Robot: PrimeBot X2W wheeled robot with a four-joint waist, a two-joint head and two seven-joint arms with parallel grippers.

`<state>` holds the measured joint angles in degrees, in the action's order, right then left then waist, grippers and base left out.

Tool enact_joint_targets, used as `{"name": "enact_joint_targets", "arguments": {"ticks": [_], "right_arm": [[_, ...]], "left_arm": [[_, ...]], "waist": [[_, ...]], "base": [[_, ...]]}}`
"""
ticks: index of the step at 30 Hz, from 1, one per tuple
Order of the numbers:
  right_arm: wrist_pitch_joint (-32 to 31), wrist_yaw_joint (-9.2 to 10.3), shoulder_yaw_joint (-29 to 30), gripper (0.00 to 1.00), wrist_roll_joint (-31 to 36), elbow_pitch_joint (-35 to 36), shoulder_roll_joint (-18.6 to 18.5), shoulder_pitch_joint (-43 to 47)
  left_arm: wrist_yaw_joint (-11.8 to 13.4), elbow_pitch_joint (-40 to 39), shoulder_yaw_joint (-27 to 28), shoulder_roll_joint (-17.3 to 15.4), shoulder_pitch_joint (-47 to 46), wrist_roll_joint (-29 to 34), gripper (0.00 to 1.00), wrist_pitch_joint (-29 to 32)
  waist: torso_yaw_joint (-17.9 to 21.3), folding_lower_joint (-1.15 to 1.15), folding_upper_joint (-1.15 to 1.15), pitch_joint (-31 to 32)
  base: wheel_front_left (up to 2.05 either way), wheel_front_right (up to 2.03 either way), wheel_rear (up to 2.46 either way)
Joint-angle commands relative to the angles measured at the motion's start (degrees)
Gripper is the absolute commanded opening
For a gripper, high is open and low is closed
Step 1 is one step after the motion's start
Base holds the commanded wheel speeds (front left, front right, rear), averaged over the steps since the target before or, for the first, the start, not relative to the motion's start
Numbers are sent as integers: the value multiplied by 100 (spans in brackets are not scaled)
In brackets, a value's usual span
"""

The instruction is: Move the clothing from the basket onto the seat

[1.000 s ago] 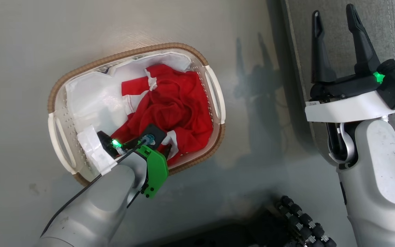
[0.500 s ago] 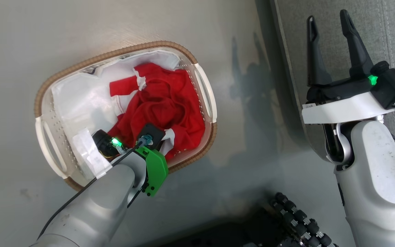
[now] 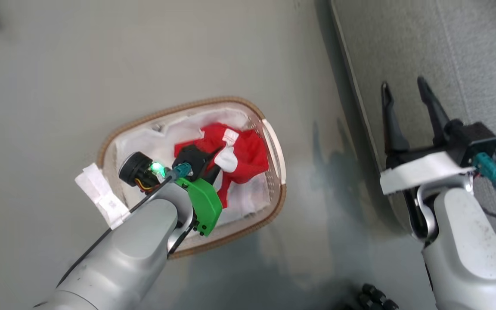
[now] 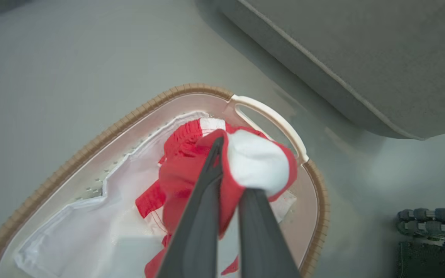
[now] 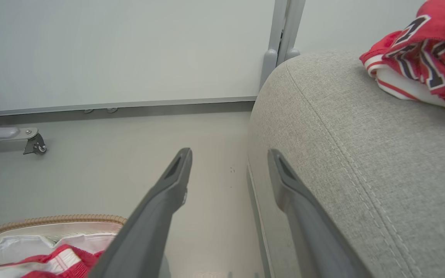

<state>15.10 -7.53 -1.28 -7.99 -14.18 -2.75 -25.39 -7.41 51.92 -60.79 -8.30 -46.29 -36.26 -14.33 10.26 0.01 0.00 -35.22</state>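
Over the basket: left gripper (image 4: 226, 170) pinching a bunch of the red shorts (image 4: 180, 177), jaws squeezed together on a red-and-white fold, cloth held above the rim, loose end trailing down inside.
Basket (image 4: 91, 148): white perforated oval with a brown woven rim, standing on the grey floor (image 3: 58, 64); white liner sheet (image 4: 72, 235) loose in the bottom, apparently not caught in the grip, though hard to tell under the cloth.
Beside the basket: grey seat (image 5: 361, 154), just past the handle (image 4: 269, 116) on the robot's right, top surface higher than the rim.
Well apart from the basket: red jersey (image 5: 427, 42) with dark white-edged lettering, already up on the seat top.
Right of the basket: right gripper (image 5: 228, 154) hovering at the seat's edge, jaws wide apart, nothing between them.
Step in hand: pick-up of the second garment, by the look of it; one of two delivered.
Next move: calls for enough height to bring the trailing end over the rim, then a swing from the basket across to the seat and a release on the cushion.
Watch for: liner riding up with the shorts; hem catching on the handle.
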Motion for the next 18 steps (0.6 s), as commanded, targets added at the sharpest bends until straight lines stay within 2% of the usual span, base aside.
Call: {"name": "enact_joint_targets", "arguments": {"ticks": [1,10,18], "right_arm": [[9,8,31,100,34,-81,-26,199],[10,8,2,100,105,-461,-27,956],[10,8,-191,100,38,-607,-25,1374]], "left_arm": [[-7,-128,50,-61,-67,-74,0,-53],[-7,-1037,153,-397,-144,-124,0,-89],[-7,-1779,266,-831,-554,-434,0,226]], "waist": [[-412,-1,0,1046],[-564,-1,0,2472],[-508,-1,0,3273]], "base": [[0,0,0],[0,0,0],[0,0,0]]}}
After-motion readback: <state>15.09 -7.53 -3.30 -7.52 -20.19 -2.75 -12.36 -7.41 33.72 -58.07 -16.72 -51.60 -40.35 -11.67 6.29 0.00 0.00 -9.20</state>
